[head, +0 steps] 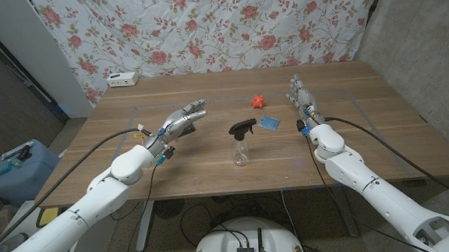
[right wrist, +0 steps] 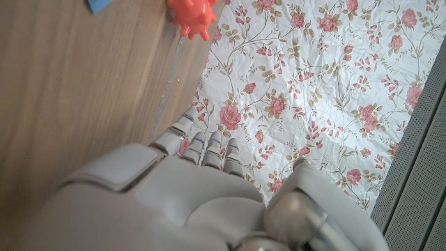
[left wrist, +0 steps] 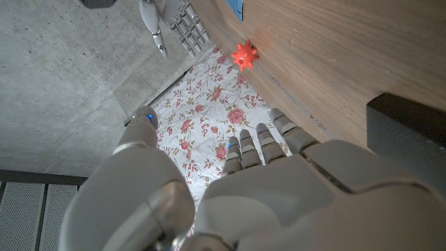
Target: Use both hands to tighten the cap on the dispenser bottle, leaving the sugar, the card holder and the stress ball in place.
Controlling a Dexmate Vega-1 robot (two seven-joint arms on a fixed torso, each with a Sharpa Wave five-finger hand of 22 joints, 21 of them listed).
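Reaching in with your open left robot hand [head: 179,124] and open right robot hand [head: 300,95], you may topple the small clear black-capped dispenser bottle [head: 242,145] on the wooden tabletop [head: 365,133].

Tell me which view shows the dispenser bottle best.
The head view: the dispenser bottle stands whole and upright between both hands, black cap on top. Neither wrist view has the bottle in frame.

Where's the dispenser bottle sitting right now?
In the head view the dispenser bottle stands upright at the table's middle, between the two hands, just nearer than the blue card holder.
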